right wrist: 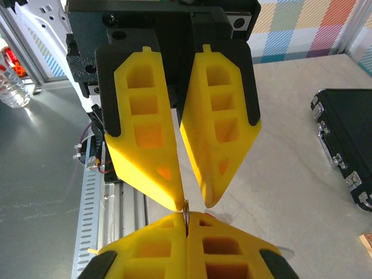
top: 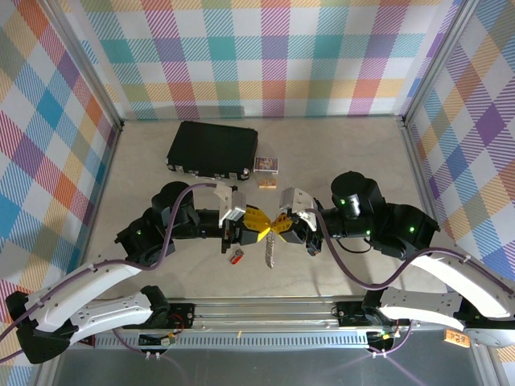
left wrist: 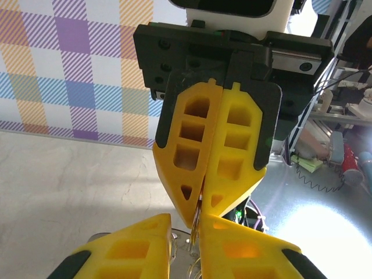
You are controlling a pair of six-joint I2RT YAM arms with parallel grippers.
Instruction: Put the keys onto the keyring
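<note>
Top external: both arms reach in from 6 o'clock and meet nose to nose near the middle of the table (top: pixel 346 153). The left gripper (top: pixel 259 229) comes in from 9 o'clock and the right gripper (top: pixel 279 226) from 3 o'clock, with their yellow fingertips all but touching. The keys (top: pixel 269 251) show as a thin silvery strand running from that meeting point toward 6 o'clock. A small red thing lies on the table at 7 o'clock from the fingertips, just beside the left gripper and apart from the keys. A black case (top: pixel 211 149) sits at 11 o'clock. A small red-and-white card box (top: pixel 266 165) is at 12 o'clock, its print too small to read, with a tan block (top: pixel 267 184) just nearer in. An orange tag (top: pixel 456 339) at 4 o'clock carries dark marks that cannot be read. Right wrist: the right gripper (right wrist: pixel 186 218) has its fingers pressed flat together, with a sliver of metal, the keyring (right wrist: pixel 186 204), standing up at their tips. Opposite it, the left gripper (right wrist: pixel 193 203) stands narrowly parted, its two tips either side of that sliver; whether they touch it cannot be told. The black case (right wrist: pixel 349 133) lies at 3 o'clock, latches toward the camera. Left wrist: the left gripper (left wrist: pixel 186 220) shows a slim gap, and the right gripper (left wrist: pixel 201 209) is closed, pointing into it.
</note>
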